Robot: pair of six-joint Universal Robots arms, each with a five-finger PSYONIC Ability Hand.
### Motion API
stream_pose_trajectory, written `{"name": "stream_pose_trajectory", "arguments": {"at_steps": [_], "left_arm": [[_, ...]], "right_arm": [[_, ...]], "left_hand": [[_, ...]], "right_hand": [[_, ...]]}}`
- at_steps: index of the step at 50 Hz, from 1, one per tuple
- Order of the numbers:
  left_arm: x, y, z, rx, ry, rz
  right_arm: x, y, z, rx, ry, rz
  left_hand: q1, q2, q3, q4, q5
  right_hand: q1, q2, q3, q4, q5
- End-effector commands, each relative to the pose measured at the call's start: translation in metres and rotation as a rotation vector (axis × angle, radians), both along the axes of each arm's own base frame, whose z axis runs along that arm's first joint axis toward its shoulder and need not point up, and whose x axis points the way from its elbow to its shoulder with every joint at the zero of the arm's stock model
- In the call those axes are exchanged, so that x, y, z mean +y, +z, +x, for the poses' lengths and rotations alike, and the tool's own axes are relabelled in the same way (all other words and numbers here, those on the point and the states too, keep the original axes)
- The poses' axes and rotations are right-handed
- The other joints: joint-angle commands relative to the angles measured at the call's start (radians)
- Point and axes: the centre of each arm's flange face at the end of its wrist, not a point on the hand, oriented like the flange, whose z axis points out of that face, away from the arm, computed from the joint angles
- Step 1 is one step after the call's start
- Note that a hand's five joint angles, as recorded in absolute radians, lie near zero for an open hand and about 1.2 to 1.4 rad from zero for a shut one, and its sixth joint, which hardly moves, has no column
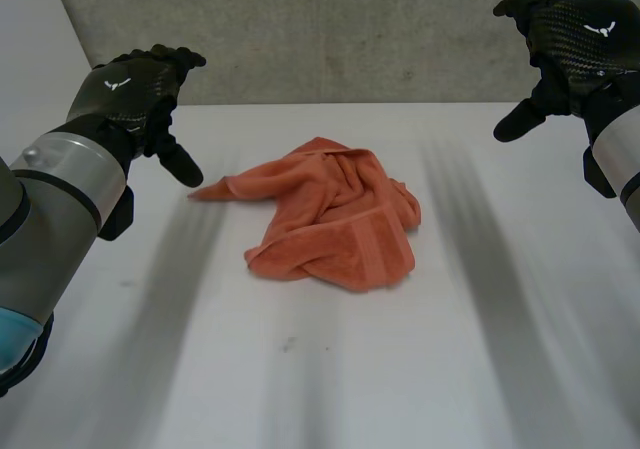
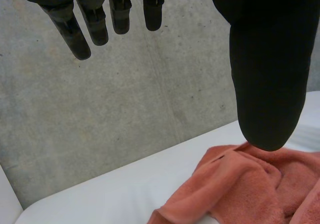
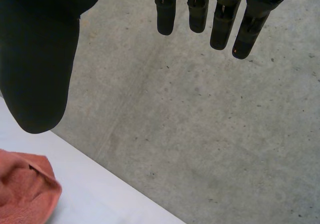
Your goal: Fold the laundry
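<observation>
In the head view, the orange towel [image 1: 335, 214] lay crumpled in a heap near the middle of the white tabletop [image 1: 400, 369], with one corner drawn out toward my left side. My left hand [image 1: 135, 94] hung above the tabletop near that corner, apart from the cloth, thumb pointing down. My right hand [image 1: 575, 39] was raised well apart from the towel, in front of the grey wall [image 1: 350, 29].

In the left wrist view, my left hand [image 2: 267, 69] was spread, its fingers [image 2: 75, 29] straight and well off the thumb, holding nothing. The towel [image 2: 240, 189] lay on the tabletop [image 2: 110, 199] beyond the thumb's tip.

In the right wrist view, my right hand [image 3: 37, 59] was likewise spread and empty, fingers [image 3: 220, 24] straight. A rounded edge of the towel [image 3: 22, 194] lay on the tabletop [image 3: 100, 194] past the thumb.
</observation>
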Motion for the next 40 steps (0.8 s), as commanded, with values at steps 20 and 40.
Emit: {"name": "stream_pose_trajectory", "arguments": {"at_steps": [20,40], "left_arm": [[-0.033,-0.064,-0.016,-0.112,-0.004,0.082],[-0.062,-0.124,0.023,-0.329,0.095,0.161]], "right_arm": [[-0.009,-0.045,0.01,0.085,0.04,0.218],[-0.028,-0.167,0.13,0.197,0.332,0.435]], "left_hand": [[0.016,0.023,0.02,0.02,-0.018],[0.007,0.014,0.011,0.012,-0.027]], "right_hand": [[0.048,0.032,0.039,0.021,0.013],[0.305,0.289,0.295,0.278,0.27]]}}
